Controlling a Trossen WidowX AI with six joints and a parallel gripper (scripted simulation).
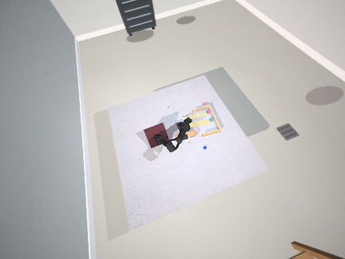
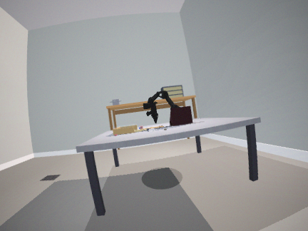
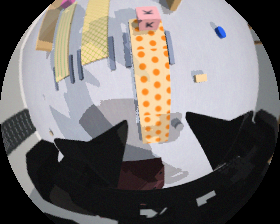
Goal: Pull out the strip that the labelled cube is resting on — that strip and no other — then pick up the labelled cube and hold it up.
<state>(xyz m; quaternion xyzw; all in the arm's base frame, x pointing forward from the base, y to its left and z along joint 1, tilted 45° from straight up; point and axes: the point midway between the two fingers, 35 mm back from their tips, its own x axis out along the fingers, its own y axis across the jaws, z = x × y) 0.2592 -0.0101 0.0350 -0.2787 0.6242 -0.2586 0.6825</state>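
In the wrist view an orange-dotted strip (image 3: 152,75) runs away from me between low grey guide rails. A pink cube (image 3: 148,17) marked with a black K rests on its far end. My gripper (image 3: 158,118) (image 1: 186,124) (image 2: 155,120) is open and empty. Its fingers stand on either side of the strip's near end, just above the table, and touch nothing. A yellow checked strip (image 3: 97,32) and a striped strip (image 3: 62,47) lie to the left of the dotted one.
A wooden frame (image 1: 212,133) (image 2: 125,129) bounds the strips' far side. A dark red box (image 1: 152,133) (image 2: 180,115) stands by the arm's base. A small blue piece (image 3: 220,31) (image 1: 204,146) and a small tan piece (image 3: 201,77) lie to the right.
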